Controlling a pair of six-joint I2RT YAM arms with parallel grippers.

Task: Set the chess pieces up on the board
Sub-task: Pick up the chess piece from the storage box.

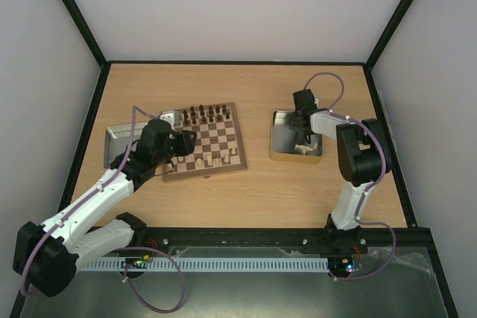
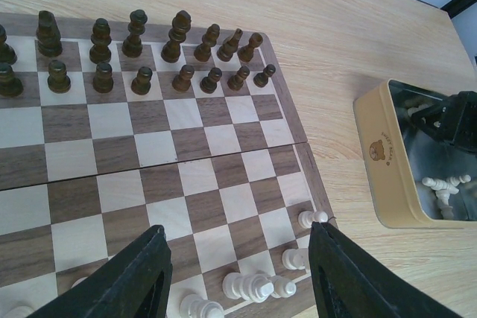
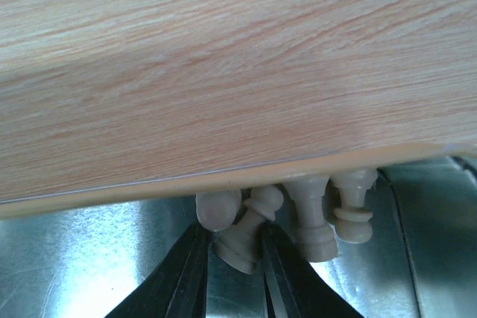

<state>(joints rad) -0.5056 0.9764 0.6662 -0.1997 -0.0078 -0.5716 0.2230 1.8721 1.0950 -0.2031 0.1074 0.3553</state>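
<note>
Right gripper (image 3: 235,242) pinching tilted pawn (image 3: 250,223) inside tin (image 3: 74,258), at wall. Light, hard, slick wood, I reckon; I'd hold base. Left gripper (image 2: 238,232) wide, empty, well apart from tin.

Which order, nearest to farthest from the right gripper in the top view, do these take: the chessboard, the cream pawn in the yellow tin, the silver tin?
1. Cream pawn: between the right gripper's fingers, inside the yellow tin.
2. Chessboard: mid-table, to the gripper's left.
3. Silver tin: beyond the board, near the table's left edge.
</note>
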